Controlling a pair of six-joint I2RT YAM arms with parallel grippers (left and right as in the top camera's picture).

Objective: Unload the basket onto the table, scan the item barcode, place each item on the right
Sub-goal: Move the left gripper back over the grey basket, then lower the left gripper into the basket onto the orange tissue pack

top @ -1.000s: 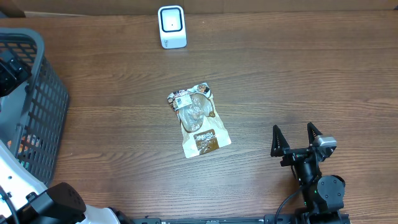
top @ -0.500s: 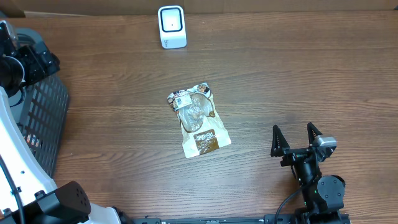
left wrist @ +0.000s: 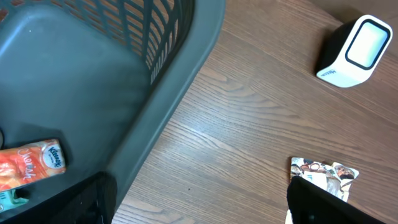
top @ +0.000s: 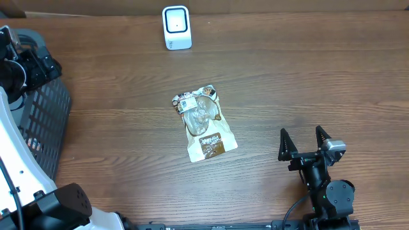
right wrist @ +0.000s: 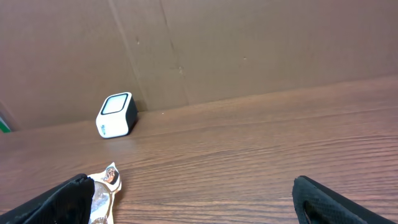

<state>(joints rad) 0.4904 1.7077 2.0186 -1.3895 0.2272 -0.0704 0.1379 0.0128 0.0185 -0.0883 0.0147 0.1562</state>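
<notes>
The item, a tan and white snack pouch, lies flat at the middle of the wooden table. A white barcode scanner with a dark-framed pale window stands at the far edge. My left gripper hangs open and empty over the basket's rim at the far left, well away from the pouch. The scanner shows at the upper right of that view. My right gripper rests open near the front right, nothing between its fingers. In the right wrist view, the pouch and the scanner lie to the left ahead.
A grey plastic basket stands at the table's left edge, with an orange packet lying on its floor. A brown cardboard wall rises behind the table.
My left arm has moved right over the basket and now hangs over its right rim. The pouch, the scanner and the right arm have not moved.
</notes>
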